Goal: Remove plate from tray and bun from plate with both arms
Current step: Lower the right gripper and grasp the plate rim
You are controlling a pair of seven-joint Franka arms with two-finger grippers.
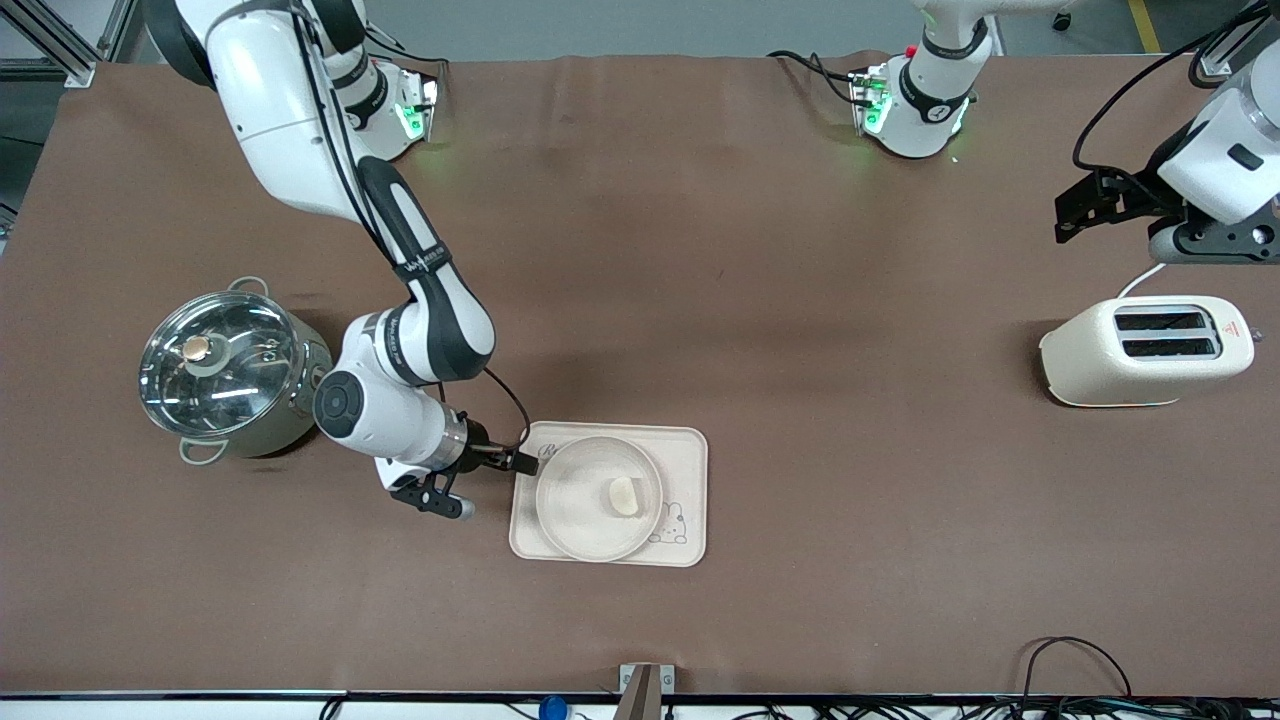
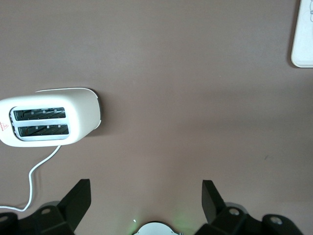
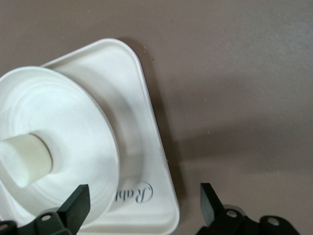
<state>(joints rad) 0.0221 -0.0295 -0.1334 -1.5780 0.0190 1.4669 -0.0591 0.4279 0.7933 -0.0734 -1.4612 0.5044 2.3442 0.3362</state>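
Observation:
The round cream plate [image 1: 580, 510] lies on the rectangular cream tray [image 1: 690, 450] near the front middle of the table. The small pale bun [image 1: 623, 494] lies on the plate. My right gripper [image 1: 515, 462] is open and empty, low at the tray's corner on the pot's side. In the right wrist view its fingers [image 3: 78, 203] straddle that corner of the tray [image 3: 142, 98], with the plate [image 3: 73, 122] and bun [image 3: 24, 159] just ahead. My left gripper [image 1: 1075, 215] is open and empty [image 2: 146, 193], held up over bare table beside the toaster.
A steel pot with a glass lid [image 1: 225, 370] stands toward the right arm's end, close to the right arm's wrist. A cream toaster [image 1: 1145, 350] with a white cord stands toward the left arm's end [image 2: 49, 122]. The tray's corner shows in the left wrist view [image 2: 303, 39].

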